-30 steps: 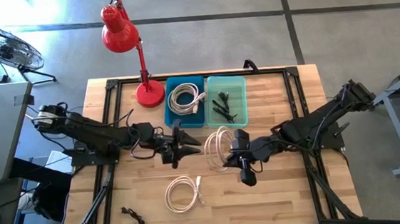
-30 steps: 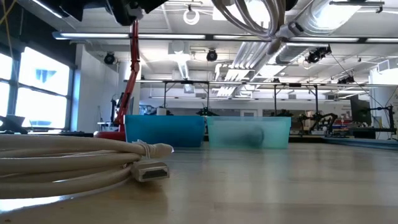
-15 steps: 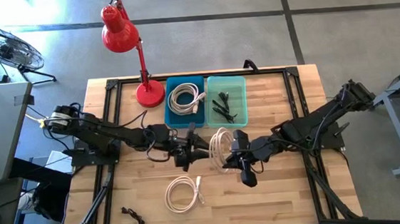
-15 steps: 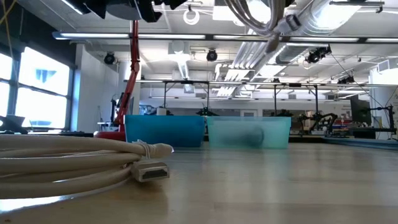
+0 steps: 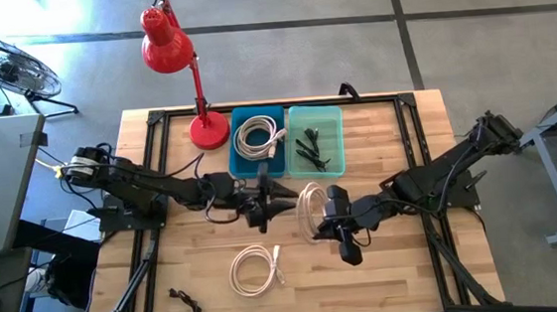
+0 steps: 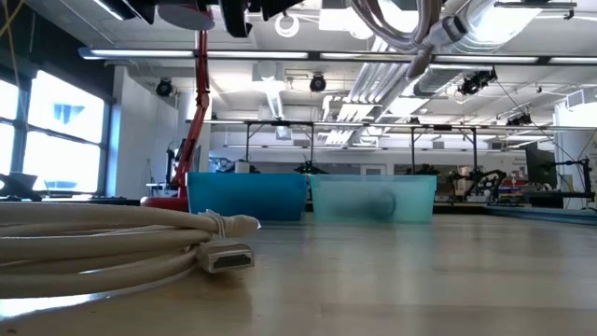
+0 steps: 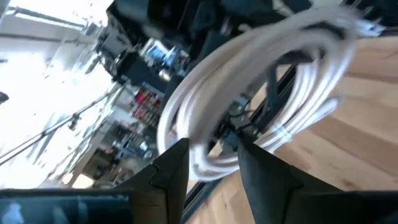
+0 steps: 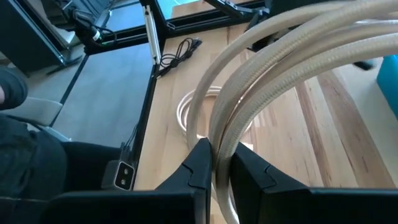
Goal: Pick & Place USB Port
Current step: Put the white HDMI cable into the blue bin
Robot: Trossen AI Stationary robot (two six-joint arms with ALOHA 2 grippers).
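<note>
A white coiled USB cable [image 5: 309, 205] is lifted above the table's middle, shown large in the right wrist view [image 8: 292, 56] and the left wrist view [image 7: 261, 87]. My right gripper [image 5: 324, 222] is shut on it. My left gripper [image 5: 284, 197] reaches in from the table's left, open, right beside the coil. In the left wrist view its fingers [image 7: 174, 168] stand on either side of the coil's strands; whether they touch, I cannot tell. A second white coil [image 5: 258, 269] lies flat on the table nearer the near edge, its plug [image 6: 227, 257] on the wood. My right gripper pinches the coil's bundled strands [image 8: 222, 134] between its two fingers [image 8: 200, 167], lying across the strands. It comes from the table's right side. The coil is lifted clear of the table, its loop standing out beyond the fingers toward my left gripper.
A blue bin [image 5: 242, 164] holds another white coil, and a teal bin [image 5: 336, 122] beside it holds black cables; both sit at the far edge. A red desk lamp [image 5: 207, 130] stands to their left. A black cable [image 5: 186, 303] lies near the near-left corner.
My left gripper has moved toward the table's right, closing in on the held coil until it is right beside it. My right gripper has kept its hold, and the coil has shifted slightly rightward with it.
</note>
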